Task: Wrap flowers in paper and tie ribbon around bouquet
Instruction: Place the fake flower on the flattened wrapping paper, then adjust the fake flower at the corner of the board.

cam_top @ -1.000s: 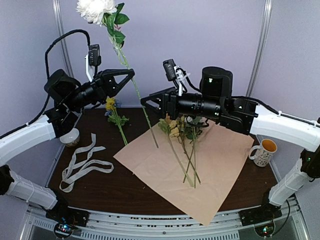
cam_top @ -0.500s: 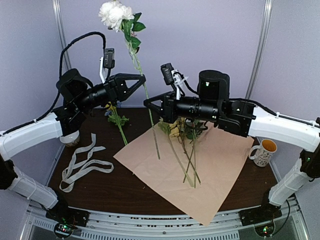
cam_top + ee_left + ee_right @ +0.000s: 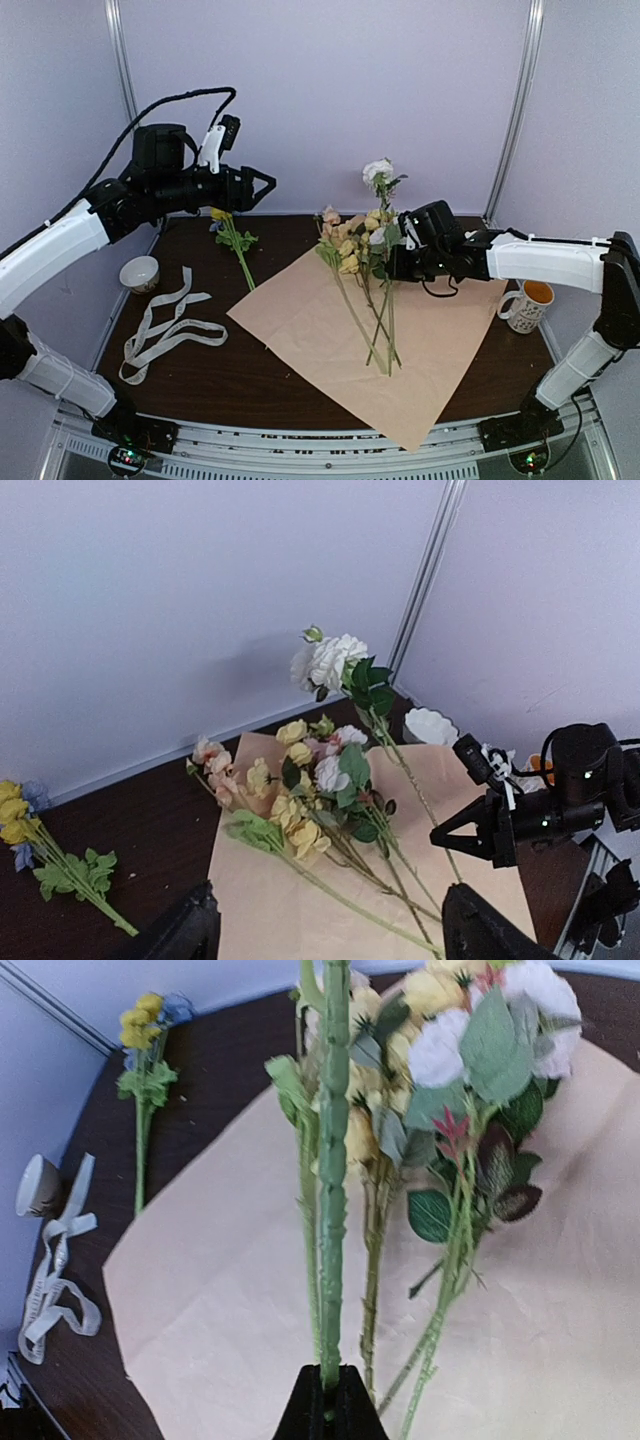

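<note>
Gripped in clenched right pincer (image 3: 330,1392): white flower (image 3: 333,1160) stem, near-upright, bloom above paper (image 3: 440,340). Lying on paper: other flowers (image 3: 352,262), stems toward near edge. Raised left of paper: left pincer (image 3: 266,185), released.

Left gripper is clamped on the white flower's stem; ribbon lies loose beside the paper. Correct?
Not quite: the right gripper clamps the white flower's stem, as the right wrist view shows; the left gripper is open and empty. The ribbon does lie loose beside the paper.
</note>
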Action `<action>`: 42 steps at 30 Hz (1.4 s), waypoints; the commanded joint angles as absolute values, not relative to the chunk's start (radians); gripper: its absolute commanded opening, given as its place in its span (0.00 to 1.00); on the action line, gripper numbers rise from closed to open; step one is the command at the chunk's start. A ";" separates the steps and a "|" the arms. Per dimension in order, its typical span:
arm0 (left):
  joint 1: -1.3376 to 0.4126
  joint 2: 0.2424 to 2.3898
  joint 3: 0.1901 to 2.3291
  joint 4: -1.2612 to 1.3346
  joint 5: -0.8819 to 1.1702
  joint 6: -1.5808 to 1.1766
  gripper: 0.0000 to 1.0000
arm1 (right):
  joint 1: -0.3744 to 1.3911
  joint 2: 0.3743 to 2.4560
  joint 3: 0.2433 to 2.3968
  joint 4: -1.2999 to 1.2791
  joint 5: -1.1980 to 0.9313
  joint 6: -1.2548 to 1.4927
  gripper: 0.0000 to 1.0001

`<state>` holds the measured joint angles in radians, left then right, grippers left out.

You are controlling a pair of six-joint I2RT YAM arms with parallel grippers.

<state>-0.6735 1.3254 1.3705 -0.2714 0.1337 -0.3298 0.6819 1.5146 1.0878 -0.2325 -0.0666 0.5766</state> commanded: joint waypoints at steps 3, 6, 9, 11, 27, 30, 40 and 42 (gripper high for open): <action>-0.667 1.345 1.384 -0.389 0.062 -0.272 0.80 | 0.659 1.615 1.097 -0.300 -0.066 0.577 0.00; -0.668 1.351 1.388 -0.396 0.063 -0.270 0.80 | 0.658 1.662 1.120 -0.321 -0.075 0.564 0.00; -0.666 1.356 1.391 -0.398 0.062 -0.264 0.80 | 0.658 1.684 1.125 -0.307 -0.086 0.576 0.00; -0.666 1.359 1.394 -0.404 0.060 -0.260 0.80 | 0.658 1.696 1.131 -0.297 -0.095 0.584 0.00; -0.458 1.469 1.424 -0.536 0.001 -0.237 0.76 | 0.663 1.673 1.189 -0.404 -0.001 0.564 0.37; -0.440 1.608 1.499 -0.605 -0.059 -0.145 0.75 | 0.673 1.643 1.187 -0.412 0.008 0.560 0.37; -0.415 2.156 1.881 -0.853 -0.157 -0.010 0.70 | 0.718 1.597 1.184 -0.454 0.060 0.525 0.38; -0.415 2.234 1.940 -0.883 -0.174 0.001 0.71 | 0.719 1.590 1.178 -0.459 0.062 0.520 0.38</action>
<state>-0.4278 2.1349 1.8267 -0.7727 -0.1177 -0.0498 0.7109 1.6207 1.1721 -0.4221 0.0185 0.5438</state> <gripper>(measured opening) 0.705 0.378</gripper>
